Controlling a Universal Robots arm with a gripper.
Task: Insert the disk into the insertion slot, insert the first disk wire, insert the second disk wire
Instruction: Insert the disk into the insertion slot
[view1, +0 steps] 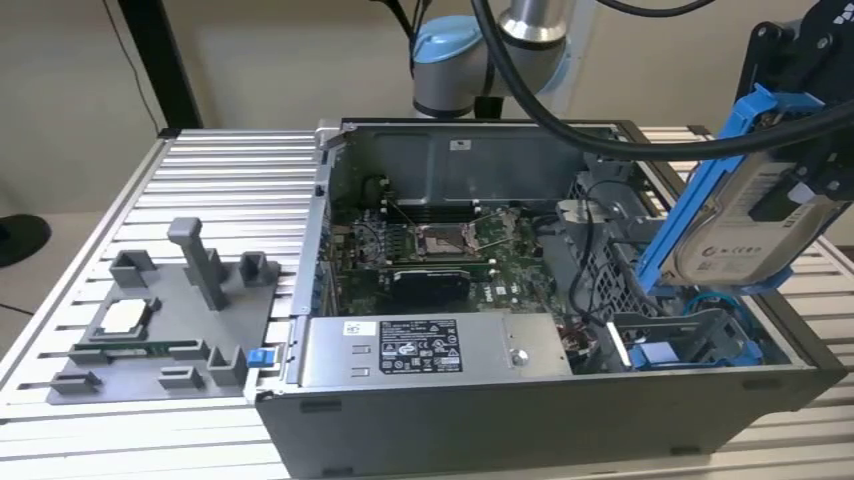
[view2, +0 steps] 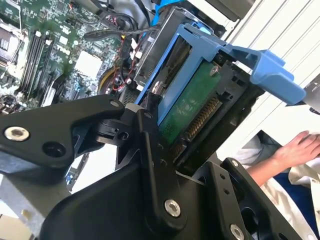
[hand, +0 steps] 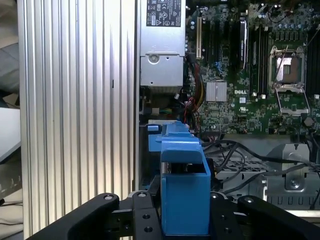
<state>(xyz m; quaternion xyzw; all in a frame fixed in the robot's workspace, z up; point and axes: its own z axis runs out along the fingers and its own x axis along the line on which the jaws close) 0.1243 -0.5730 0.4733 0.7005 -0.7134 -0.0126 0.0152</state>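
Ext view, nearest first: open PC case (view1: 534, 420) on a ribbed metal table (view1: 214, 170), w/ a grey power box (view1: 400, 347) along the case's front edge. To the ext view's left of the case sits a grey plastic tray (view1: 160, 320) w/ upright posts. At the case's near corner, on the ext view's right, is the blue bay (view1: 674, 345). Just above it is the disk (view1: 734, 230) in its blue frame. It's up in the air and tilted, top leaning to the ext view's right, label side to the camera. Its low end is close over the bay; can't tell if touching. The gripper (view1: 777, 190) is clamped on the disk, fingers (view2: 150, 150) pressed on its two flat sides in both wrist views. Further back: green board (view1: 427, 250) on the case floor, black cables (hand: 240, 150) loose btw board & bay. Behind the case, the arm (view1: 447, 60). In the second wrist view, a person's hand (view2: 300, 147) shows past the table edge.
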